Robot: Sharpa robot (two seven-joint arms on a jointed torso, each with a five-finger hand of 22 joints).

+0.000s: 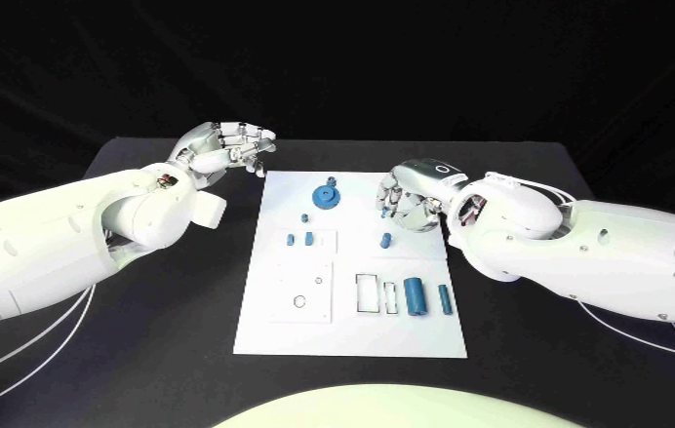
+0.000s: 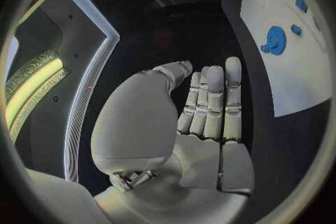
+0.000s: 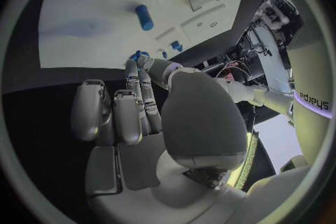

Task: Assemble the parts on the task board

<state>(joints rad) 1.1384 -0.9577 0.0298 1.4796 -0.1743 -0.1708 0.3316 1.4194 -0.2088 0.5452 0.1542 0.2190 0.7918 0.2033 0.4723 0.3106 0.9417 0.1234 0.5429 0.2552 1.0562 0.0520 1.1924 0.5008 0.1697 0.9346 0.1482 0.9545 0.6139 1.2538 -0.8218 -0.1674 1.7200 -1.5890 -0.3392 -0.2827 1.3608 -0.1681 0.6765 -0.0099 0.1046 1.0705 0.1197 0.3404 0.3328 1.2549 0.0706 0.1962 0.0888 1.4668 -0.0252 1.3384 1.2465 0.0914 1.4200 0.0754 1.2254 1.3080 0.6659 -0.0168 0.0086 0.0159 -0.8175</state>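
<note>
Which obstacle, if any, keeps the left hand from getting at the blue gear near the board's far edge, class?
Probably none. The left hand hovers empty over the table beside the task board's far left corner. Bare board lies between it and the blue gear, and the right hand is busy farther right.

From the head view, the right hand (image 1: pixel 411 197) covers part of the task board (image 1: pixel 282 252) near its far right edge, and a small blue part (image 1: pixel 385 211) shows at its fingertips; whether the fingers pinch it or merely touch it is too small to tell. In the right wrist view the same blue piece (image 3: pixel 136 56) peeks out past the fingers, mostly hidden by them. The left wrist view cuts the board (image 2: pixel 308 73) off at the circle's rim, and the blue gear (image 2: pixel 275 41) there looks blurred
</note>
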